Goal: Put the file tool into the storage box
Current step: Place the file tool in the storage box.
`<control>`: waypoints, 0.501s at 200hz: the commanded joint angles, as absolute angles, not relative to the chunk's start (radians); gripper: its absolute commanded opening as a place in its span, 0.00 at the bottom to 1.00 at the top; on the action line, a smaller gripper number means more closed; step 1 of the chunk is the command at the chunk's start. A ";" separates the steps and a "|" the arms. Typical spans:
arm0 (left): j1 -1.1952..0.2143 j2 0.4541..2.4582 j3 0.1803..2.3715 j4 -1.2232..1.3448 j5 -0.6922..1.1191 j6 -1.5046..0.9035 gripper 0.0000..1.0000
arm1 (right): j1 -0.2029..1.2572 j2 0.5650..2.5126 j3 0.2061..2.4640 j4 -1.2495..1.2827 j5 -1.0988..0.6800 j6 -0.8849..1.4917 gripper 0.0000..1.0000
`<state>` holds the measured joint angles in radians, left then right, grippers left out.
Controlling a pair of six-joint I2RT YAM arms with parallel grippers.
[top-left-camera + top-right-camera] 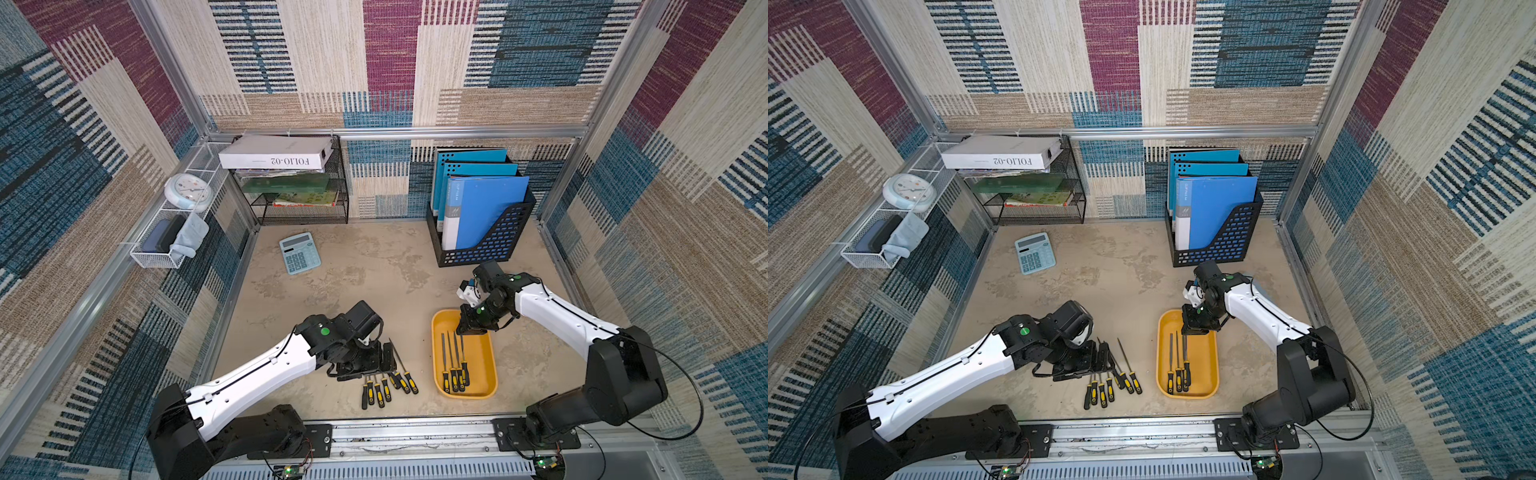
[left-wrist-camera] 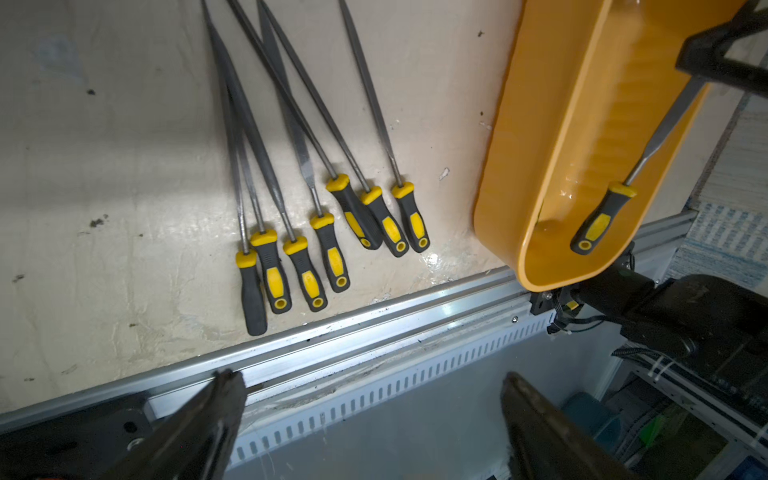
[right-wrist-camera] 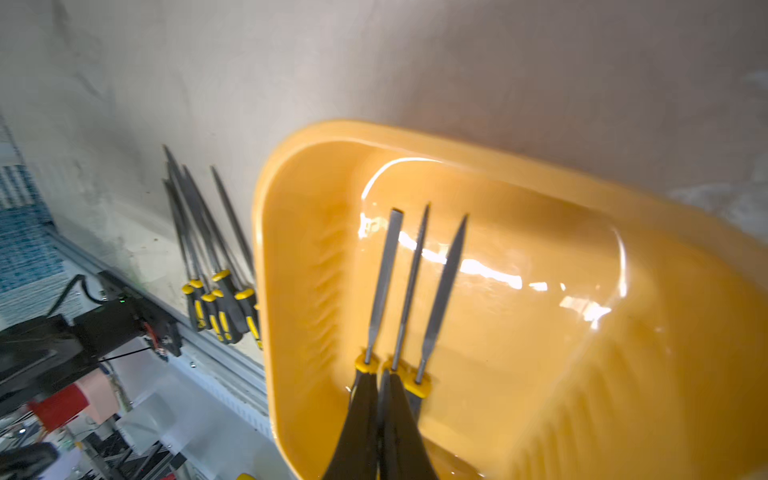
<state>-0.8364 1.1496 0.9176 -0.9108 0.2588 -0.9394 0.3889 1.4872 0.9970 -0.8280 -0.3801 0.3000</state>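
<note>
Yellow-handled files (image 2: 328,245) lie just below the left gripper's (image 2: 370,386) spread fingers, shafts crossing their gap; right gripper (image 3: 380,386), clenched empty, hangs over the storage box (image 1: 482,361).

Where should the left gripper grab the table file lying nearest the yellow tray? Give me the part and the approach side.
Probably the blade of the nearest file, about mid-length, coming straight down with the open left gripper, jaws set across it. Its handle lies tight against the next handle, but the blade fans away from its neighbours, with bare table on both sides.
</note>
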 commanded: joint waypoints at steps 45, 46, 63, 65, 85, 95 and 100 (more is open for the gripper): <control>-0.830 1.092 0.841 -0.919 0.221 -0.990 0.99 | 0.394 1.519 0.920 -0.766 -0.309 0.297 0.00; -0.830 1.092 0.840 -0.919 0.221 -0.991 0.99 | 0.393 1.518 0.918 -0.764 -0.309 0.297 0.00; -0.830 1.092 0.829 -0.920 0.219 -1.000 0.99 | 0.394 1.523 0.902 -0.738 -0.319 0.308 0.00; -0.830 1.092 0.827 -0.921 0.219 -1.000 0.99 | 0.393 1.525 0.900 -0.736 -0.318 0.309 0.00; -0.830 1.088 0.812 -0.922 0.213 -1.007 0.99 | 0.395 1.534 0.888 -0.718 -0.314 0.313 0.00; -0.830 1.085 0.807 -0.920 0.210 -1.009 0.99 | 0.395 1.538 0.884 -0.710 -0.320 0.316 0.00; -0.830 1.083 0.806 -0.921 0.208 -1.009 0.99 | 0.396 1.543 0.881 -0.705 -0.319 0.316 0.00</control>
<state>-0.8307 1.0908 0.8135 -0.9138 0.2306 -0.9943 0.3935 1.5318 0.8879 -0.7391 -0.3161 0.3035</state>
